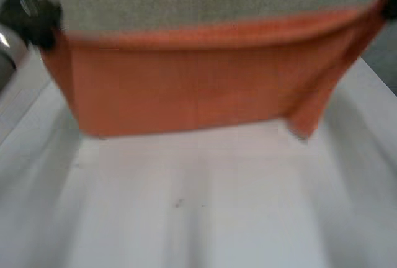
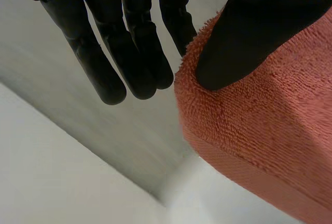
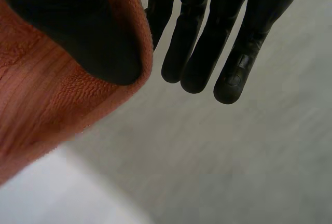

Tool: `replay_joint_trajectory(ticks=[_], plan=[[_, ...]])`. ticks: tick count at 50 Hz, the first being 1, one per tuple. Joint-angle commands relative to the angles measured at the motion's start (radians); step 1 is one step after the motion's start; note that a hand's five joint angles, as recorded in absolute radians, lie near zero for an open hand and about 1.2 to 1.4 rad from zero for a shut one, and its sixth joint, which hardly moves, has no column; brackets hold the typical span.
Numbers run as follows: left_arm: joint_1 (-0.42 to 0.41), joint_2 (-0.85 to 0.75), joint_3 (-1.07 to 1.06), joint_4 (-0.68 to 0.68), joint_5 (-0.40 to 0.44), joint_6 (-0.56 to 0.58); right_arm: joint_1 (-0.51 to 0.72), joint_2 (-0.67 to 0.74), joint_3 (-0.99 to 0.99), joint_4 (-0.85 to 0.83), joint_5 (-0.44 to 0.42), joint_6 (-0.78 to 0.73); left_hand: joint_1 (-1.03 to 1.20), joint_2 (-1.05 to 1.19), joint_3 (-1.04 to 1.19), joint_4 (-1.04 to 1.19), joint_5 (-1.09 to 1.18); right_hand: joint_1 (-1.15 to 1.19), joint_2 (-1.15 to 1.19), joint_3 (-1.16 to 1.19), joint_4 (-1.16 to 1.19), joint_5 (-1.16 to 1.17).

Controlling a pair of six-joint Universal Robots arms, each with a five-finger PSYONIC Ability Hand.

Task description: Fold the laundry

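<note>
Orange towel [image 1: 186, 88] hangs spread above the table [image 1: 198, 218], left hand [image 2: 254, 32] and right hand [image 3: 72, 32] pinching its top corners; folding seemingly unstarted.

Left hand [image 2: 137, 42] and right hand [image 3: 207, 37] wide apart, thumbs tight on towel [image 1: 198, 82] corners.

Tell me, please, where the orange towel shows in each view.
Head view: the orange towel hangs across the middle, left hand and right hand holding its top corners.
Left wrist view: one corner, pinched under the left hand's thumb.
Right wrist view: another corner, under the right hand's thumb.
Shared landmark: the white table.
</note>
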Motion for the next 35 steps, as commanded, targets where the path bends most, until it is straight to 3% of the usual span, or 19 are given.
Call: replay_joint_trajectory(ticks=[1, 15, 24, 32, 35], plan=[[-0.004, 0.092, 0.125, 0.323, -0.062, -0.238, -0.015, -0.15, 0.003, -0.309, 0.027, 0.264, 0.276, 0.196, 0.204, 0.2, 0.223, 0.417, 0.215, 0.209, 0.203, 0.229], [0.004, 0.08, -0.368, 0.384, -0.023, -0.248, -0.018, -0.095, 0.379, -0.288, -0.156, 0.191, 0.276, 0.196, 0.204, 0.2, 0.223, 0.417, 0.215, 0.209, 0.203, 0.229], [0.005, -0.047, -0.567, 0.479, 0.06, -0.236, -0.015, 0.087, 0.543, -0.27, -0.194, -0.035, 0.276, 0.196, 0.204, 0.2, 0.223, 0.417, 0.215, 0.209, 0.203, 0.229], [0.005, -0.029, -0.655, 0.426, 0.059, -0.224, -0.032, 0.118, 0.536, -0.138, -0.181, -0.102, 0.276, 0.196, 0.204, 0.2, 0.223, 0.417, 0.215, 0.209, 0.203, 0.229], [0.025, 0.081, -0.721, 0.265, 0.045, -0.157, -0.067, 0.042, 0.525, 0.0, -0.17, -0.147, 0.276, 0.196, 0.204, 0.2, 0.223, 0.417, 0.215, 0.209, 0.203, 0.229]])
